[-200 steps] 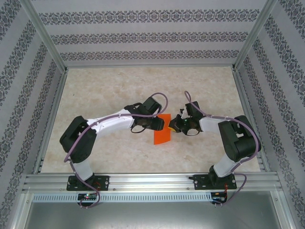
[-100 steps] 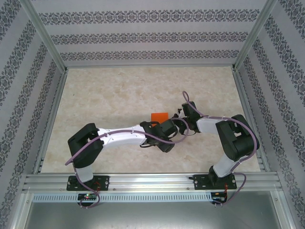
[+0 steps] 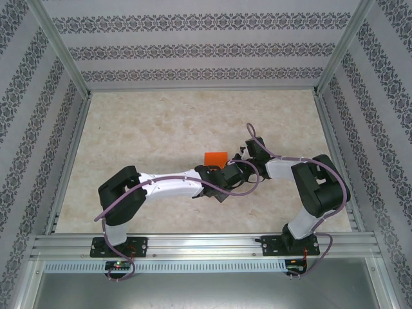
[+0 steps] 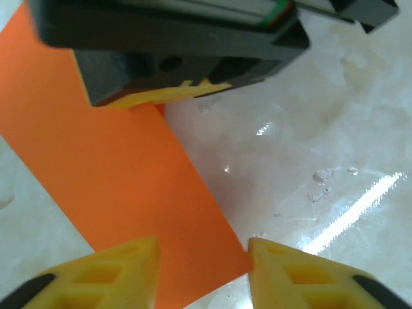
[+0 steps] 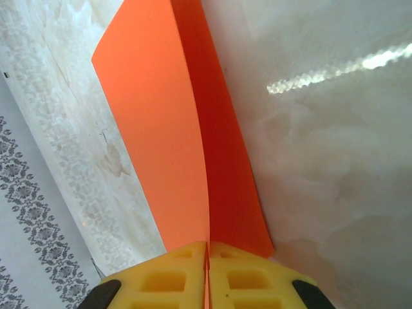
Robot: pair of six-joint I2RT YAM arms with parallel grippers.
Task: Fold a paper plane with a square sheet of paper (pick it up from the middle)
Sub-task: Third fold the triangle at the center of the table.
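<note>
The square sheet of paper (image 5: pixel 167 129) is bright orange and folded along a centre crease into two leaves. My right gripper (image 5: pixel 207 244) is shut on its folded edge and holds it just above the table. In the top view the paper (image 3: pixel 214 157) sticks out behind the left wrist. My left gripper (image 4: pixel 203 248) is open, its yellow fingers straddling a lower corner of the paper (image 4: pixel 116 167). The left gripper's right fingertip (image 4: pixel 270 257) sits right at that corner. The right gripper's black body (image 4: pixel 167 32) fills the top of the left wrist view.
The marble-patterned tabletop (image 3: pixel 161 122) has bare room behind and to the left of the arms. Patterned walls and an aluminium frame (image 3: pixel 64 167) enclose it. Both wrists are crowded together near the table's middle.
My left arm has swung from the paper's left side across in front, up to the right gripper. The paper now shows further back. The left jaws have narrowed.
</note>
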